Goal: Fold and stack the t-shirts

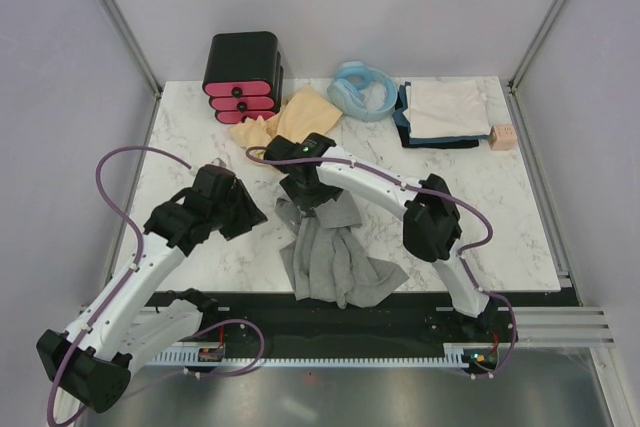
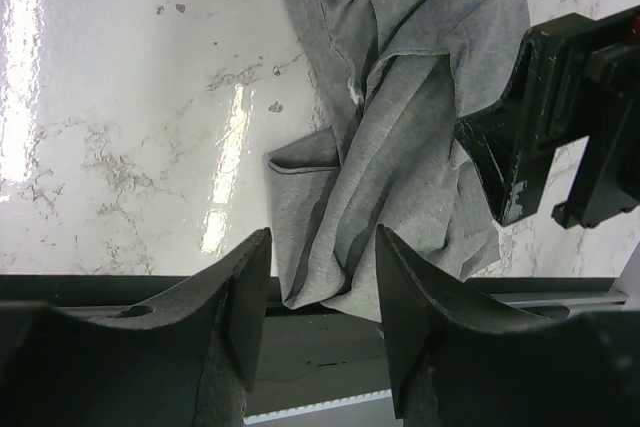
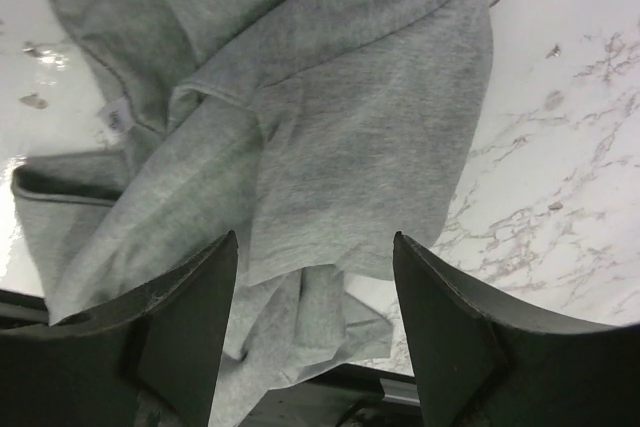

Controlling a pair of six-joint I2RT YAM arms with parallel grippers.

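A large heather-grey t-shirt (image 1: 330,259) lies crumpled at the table's front middle, its lower edge hanging over the front rim. My right gripper (image 1: 305,189) hovers over the shirt's far end, open; in the right wrist view the grey t-shirt (image 3: 330,127) spreads beneath the empty gap of that gripper (image 3: 315,332). My left gripper (image 1: 238,211) stands open just left of the shirt; the left wrist view has the grey t-shirt (image 2: 400,127) beyond its gripper (image 2: 320,322), with nothing held. A tan-yellow t-shirt (image 1: 292,117) lies loose at the back. A whitish t-shirt (image 1: 445,107) tops a folded stack over dark ones (image 1: 432,141).
A black box with pink drawers (image 1: 243,77) stands at the back left. A light-blue coiled hose (image 1: 362,90) lies beside the folded stack. A small pink block (image 1: 502,137) sits at the back right. Bare marble table (image 1: 500,217) shows to the right.
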